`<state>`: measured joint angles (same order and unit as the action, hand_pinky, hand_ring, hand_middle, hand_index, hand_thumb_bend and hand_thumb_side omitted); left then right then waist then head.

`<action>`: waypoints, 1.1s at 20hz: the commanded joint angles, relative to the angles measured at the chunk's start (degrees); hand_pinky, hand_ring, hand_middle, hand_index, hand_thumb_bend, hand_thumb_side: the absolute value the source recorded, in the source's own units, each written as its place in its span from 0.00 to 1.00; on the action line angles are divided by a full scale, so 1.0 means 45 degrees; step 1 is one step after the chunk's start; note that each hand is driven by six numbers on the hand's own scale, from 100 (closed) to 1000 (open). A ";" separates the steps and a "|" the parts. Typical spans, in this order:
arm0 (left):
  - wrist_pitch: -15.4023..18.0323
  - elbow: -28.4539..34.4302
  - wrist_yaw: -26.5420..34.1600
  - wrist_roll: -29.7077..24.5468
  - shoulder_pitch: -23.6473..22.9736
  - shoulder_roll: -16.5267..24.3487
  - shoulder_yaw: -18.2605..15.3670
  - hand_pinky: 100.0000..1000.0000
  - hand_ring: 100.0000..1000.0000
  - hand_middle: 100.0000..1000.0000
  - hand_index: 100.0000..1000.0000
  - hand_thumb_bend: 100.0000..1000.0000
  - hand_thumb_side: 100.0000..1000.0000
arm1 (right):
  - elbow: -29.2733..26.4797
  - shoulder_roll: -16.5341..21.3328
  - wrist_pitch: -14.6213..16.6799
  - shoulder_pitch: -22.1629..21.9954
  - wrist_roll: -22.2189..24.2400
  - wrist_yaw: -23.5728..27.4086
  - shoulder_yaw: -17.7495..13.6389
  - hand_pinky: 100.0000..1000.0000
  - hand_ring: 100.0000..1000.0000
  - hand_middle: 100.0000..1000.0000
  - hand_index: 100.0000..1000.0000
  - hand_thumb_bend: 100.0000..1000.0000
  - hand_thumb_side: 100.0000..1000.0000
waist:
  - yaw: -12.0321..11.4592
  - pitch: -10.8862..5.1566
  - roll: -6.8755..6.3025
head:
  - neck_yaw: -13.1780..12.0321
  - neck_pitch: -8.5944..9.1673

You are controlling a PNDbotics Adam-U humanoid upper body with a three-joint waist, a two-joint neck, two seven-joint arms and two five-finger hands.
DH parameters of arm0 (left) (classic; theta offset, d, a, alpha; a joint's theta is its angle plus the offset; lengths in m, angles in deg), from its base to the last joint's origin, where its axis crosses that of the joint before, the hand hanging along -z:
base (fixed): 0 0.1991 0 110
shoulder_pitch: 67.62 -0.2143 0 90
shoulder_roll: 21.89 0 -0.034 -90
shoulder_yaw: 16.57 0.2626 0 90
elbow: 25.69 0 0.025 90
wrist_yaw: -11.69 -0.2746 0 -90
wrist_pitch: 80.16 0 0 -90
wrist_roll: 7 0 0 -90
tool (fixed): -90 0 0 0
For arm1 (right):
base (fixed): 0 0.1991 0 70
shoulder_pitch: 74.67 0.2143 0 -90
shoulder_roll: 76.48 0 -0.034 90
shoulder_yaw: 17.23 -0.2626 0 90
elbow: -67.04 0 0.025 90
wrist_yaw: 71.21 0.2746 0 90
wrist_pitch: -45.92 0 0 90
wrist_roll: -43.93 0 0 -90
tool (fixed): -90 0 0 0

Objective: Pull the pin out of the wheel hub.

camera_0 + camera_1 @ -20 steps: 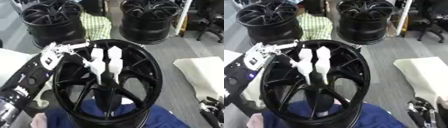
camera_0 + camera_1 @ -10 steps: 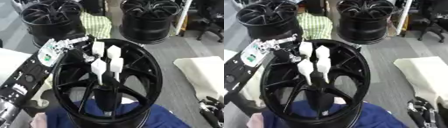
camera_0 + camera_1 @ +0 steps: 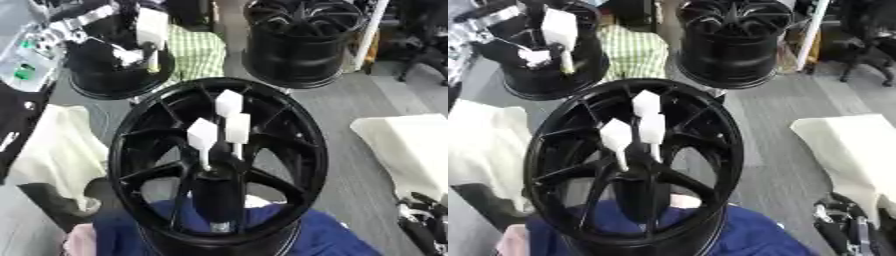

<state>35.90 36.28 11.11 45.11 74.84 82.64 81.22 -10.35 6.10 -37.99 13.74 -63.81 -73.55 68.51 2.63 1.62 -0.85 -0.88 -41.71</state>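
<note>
Left eye view puts the wheel hub (image 3: 219, 165) upright in front of us, resting on blue cloth (image 3: 297, 235), with three white-headed pins (image 3: 227, 127) seated around its centre. Our left hand (image 3: 96, 30) is up at about ten o'clock from the hub's centre, well clear of the rim, its fingers pinched round a fourth pin (image 3: 151, 30) whose white block stands above a thin stem; that pin is already free of the hub.

We judge the extraction itself done for this pin, so the care now is in carrying it away. We should hold the stem pointing down and move it outward past the rim without swinging it across the spokes or the other pins. Two more black wheels (image 3: 306, 45) stand behind at eleven and one o'clock, so a low, short path to the side looks safest.

Our right hand (image 3: 842, 230) rests at three o'clock, idle; we cannot tell how its fingers lie.
</note>
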 commanded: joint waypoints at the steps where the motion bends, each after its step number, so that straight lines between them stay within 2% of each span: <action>1: 0.0921 0.0711 0.0693 -0.1331 -0.0732 0.1241 -0.0850 0.52 0.59 0.36 0.62 0.00 0.25 | -0.0098 0.0296 0.0012 0.0040 -0.0071 0.0023 -0.0128 0.52 0.46 0.56 0.77 0.00 0.21 | -0.0045 -0.0107 0.0044 | 0.0023 -0.0032; 4: 0.0155 0.1115 0.1196 -0.1144 -0.2423 0.1748 -0.1685 0.50 0.61 0.37 0.63 0.00 0.27 | -0.0097 0.0289 0.0008 0.0043 -0.0096 0.0052 -0.0150 0.52 0.46 0.56 0.77 0.00 0.21 | -0.0084 -0.0055 0.0085 | 0.0057 -0.0026; 7: -0.0612 0.1470 0.1247 -0.0661 -0.4633 0.1789 -0.2870 0.48 0.64 0.38 0.64 0.01 0.28 | -0.0113 0.0262 0.0015 0.0072 -0.0128 0.0083 -0.0187 0.52 0.46 0.56 0.77 0.00 0.21 | -0.0132 0.0026 0.0135 | 0.0101 0.0028; 9: -0.1115 0.1609 0.0948 -0.0163 -0.5997 0.1488 -0.3628 0.49 0.70 0.44 0.69 0.11 0.34 | -0.0135 0.0256 0.0010 0.0066 -0.0145 0.0094 -0.0211 0.52 0.46 0.56 0.77 0.00 0.21 | -0.0192 0.0068 0.0164 | 0.0127 0.0015; 11: -0.1661 0.1557 0.0336 0.0550 -0.7175 0.0953 -0.4326 0.56 0.81 0.60 0.80 0.30 0.49 | -0.0156 0.0250 -0.0004 0.0047 -0.0167 0.0090 -0.0244 0.52 0.46 0.56 0.77 0.00 0.21 | -0.0269 0.0093 0.0204 | 0.0147 -0.0023; 14: -0.2648 0.1439 -0.0648 0.2005 -0.8381 -0.0269 -0.5225 0.59 0.88 0.71 0.84 0.37 0.61 | -0.0174 0.0233 -0.0028 0.0035 -0.0194 0.0070 -0.0274 0.52 0.46 0.55 0.77 0.00 0.21 | -0.0335 0.0095 0.0279 | 0.0107 -0.0057; 16: -0.3441 0.1581 -0.0819 0.2831 -0.8964 -0.1147 -0.5741 0.60 0.90 0.74 0.86 0.39 0.64 | -0.0168 0.0204 -0.0036 0.0042 -0.0221 0.0045 -0.0293 0.52 0.46 0.55 0.77 0.00 0.21 | -0.0353 0.0086 0.0330 | 0.0097 -0.0065; 18: -0.4199 0.1803 -0.0923 0.3480 -0.9477 -0.1951 -0.6146 0.59 0.89 0.73 0.85 0.37 0.65 | -0.0148 0.0191 -0.0048 0.0030 -0.0236 0.0042 -0.0299 0.52 0.46 0.55 0.77 0.00 0.21 | -0.0398 0.0078 0.0372 | 0.0094 -0.0046; 22: -0.5032 0.2615 -0.1044 0.4086 -1.0199 -0.3187 -0.6646 0.55 0.85 0.68 0.81 0.28 0.57 | -0.0146 0.0160 -0.0047 -0.0001 -0.0266 0.0051 -0.0327 0.52 0.46 0.55 0.77 0.00 0.22 | -0.0477 0.0080 0.0427 | 0.0117 0.0006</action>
<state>14.41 45.92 6.68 62.59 28.71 68.64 52.53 -10.17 5.96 -38.27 13.53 -64.79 -73.48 67.47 0.55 2.33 1.18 -0.40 -41.78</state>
